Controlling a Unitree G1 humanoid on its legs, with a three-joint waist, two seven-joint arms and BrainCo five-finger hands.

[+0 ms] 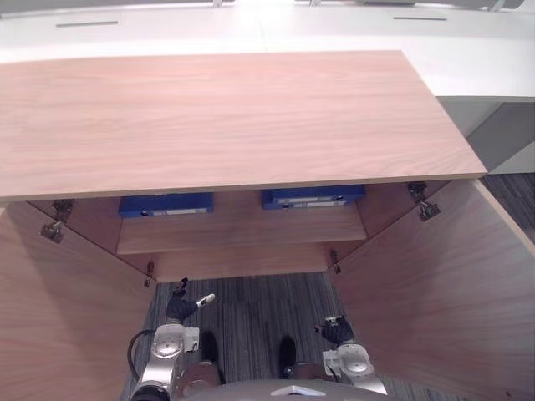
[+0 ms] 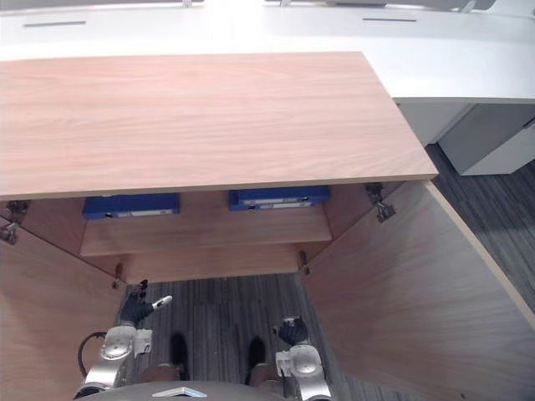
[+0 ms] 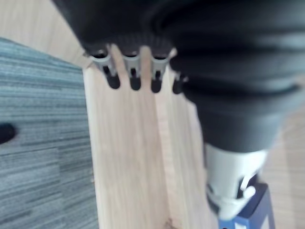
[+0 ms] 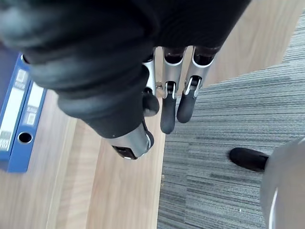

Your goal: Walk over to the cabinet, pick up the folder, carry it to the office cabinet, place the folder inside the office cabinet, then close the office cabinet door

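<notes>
A wooden cabinet (image 1: 226,117) stands right in front of me with both doors swung open. On its inner shelf (image 1: 242,230), half hidden under the top, lie blue folders: one group on the left (image 1: 165,204) and one on the right (image 1: 312,197). The right group also shows in the right wrist view as blue folders (image 4: 19,119) with white spine labels. A blue folder corner (image 3: 250,217) shows past my left thumb. My left hand (image 1: 180,305) hangs low before the cabinet, fingers relaxed and empty. My right hand (image 1: 337,330) hangs low too, its fingers (image 4: 167,112) loose and holding nothing.
The open left door (image 1: 58,317) and right door (image 1: 435,292) flank me closely on both sides. Grey striped carpet (image 1: 251,309) lies between them. White desks (image 1: 468,50) run behind the cabinet, and a grey unit (image 2: 493,142) stands at the far right.
</notes>
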